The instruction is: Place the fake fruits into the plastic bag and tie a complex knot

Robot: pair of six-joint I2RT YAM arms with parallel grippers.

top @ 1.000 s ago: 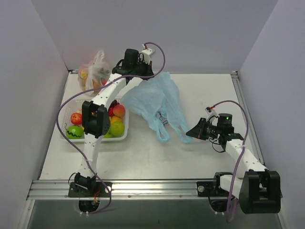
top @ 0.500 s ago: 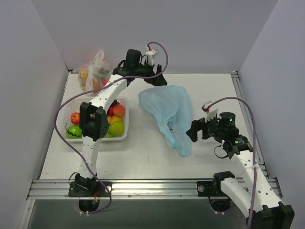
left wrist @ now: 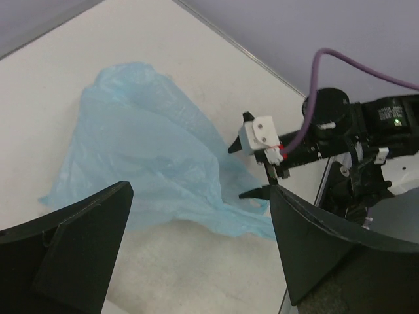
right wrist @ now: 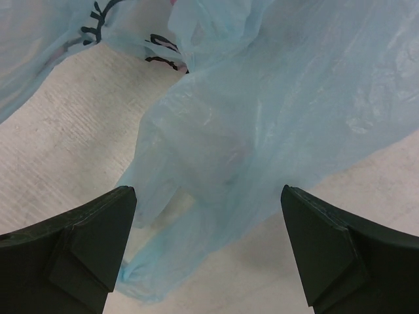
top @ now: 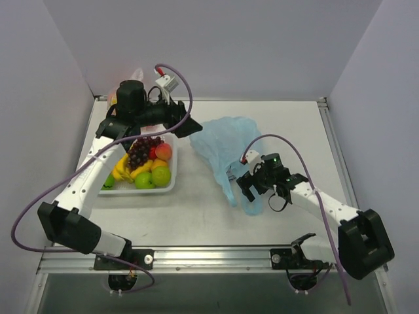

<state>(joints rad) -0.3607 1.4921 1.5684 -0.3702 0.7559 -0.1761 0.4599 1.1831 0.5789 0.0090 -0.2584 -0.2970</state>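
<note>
Overhead view of a white worktop (top: pixel 196 216) with two robot arms. The light-blue plastic bag (top: pixel 226 137) lies slumped in a loose heap right of centre, with its handles trailing toward the near edge. It looks empty, and no open mouth can be made out.

A second ago the left jaws held the bag's far end up and the right jaws were shut beside its handles. Now both pairs of jaws are spread wide and grip nothing, and the bag has dropped flat. The left arm (top: pixel 91 180) has swung back and leftward, and its jaws hover between the bag and the tray, clear of the plastic. The right arm (top: pixel 321 203) has reached in, its jaws straddling the bag's crumpled near end. Whether they touch it cannot be told.

The fake fruits (top: pixel 147 167), among them grapes, bananas and green apples, sit partly in a clear plastic bag at the back and mostly in a white tray (top: pixel 157 190) at the left, uncovered since the left arm moved off it. No knot exists yet.

The task seems barely begun. The bag probably has to be gripped again and its mouth opened before any fruit goes in, and such thin film is likely to collapse.
</note>
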